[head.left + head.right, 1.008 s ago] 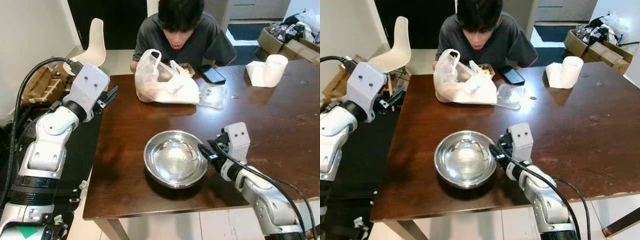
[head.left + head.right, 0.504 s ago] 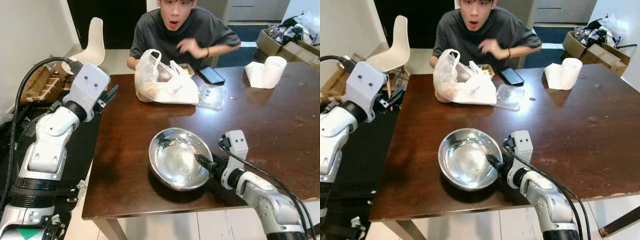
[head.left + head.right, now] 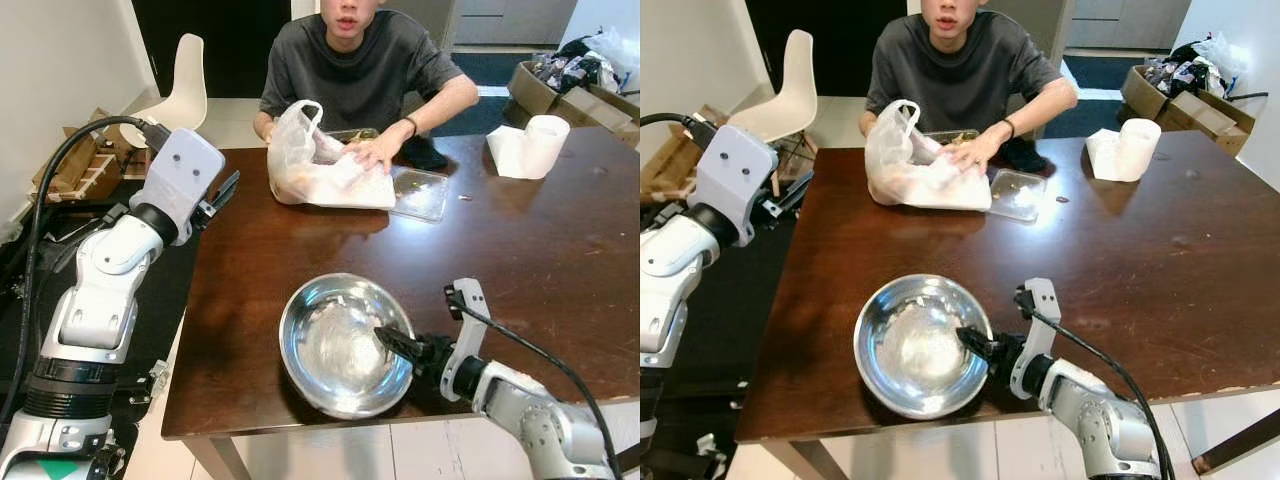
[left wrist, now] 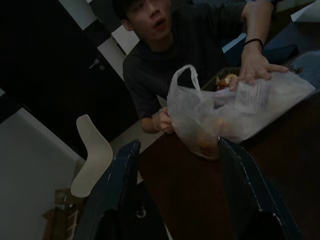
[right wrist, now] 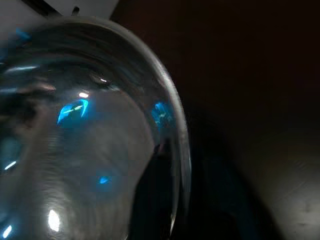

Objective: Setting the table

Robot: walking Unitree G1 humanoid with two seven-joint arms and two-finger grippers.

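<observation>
On the dark wooden surface (image 3: pixel 520 240), a steel bowl (image 3: pixel 335 340) sits near the front edge. The right gripper (image 3: pixel 392 343) clamps the bowl's rim. Beside the surface's far left corner, the left gripper (image 3: pixel 222 190) hangs released.

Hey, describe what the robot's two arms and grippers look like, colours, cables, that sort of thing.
Both arms are silver-white segments with black joint rings. The left arm ends in a boxy pale wrist housing, with a thick black cable looping over it. The right arm carries a thinner black cable along it. The left gripper has two long black fingers.
</observation>
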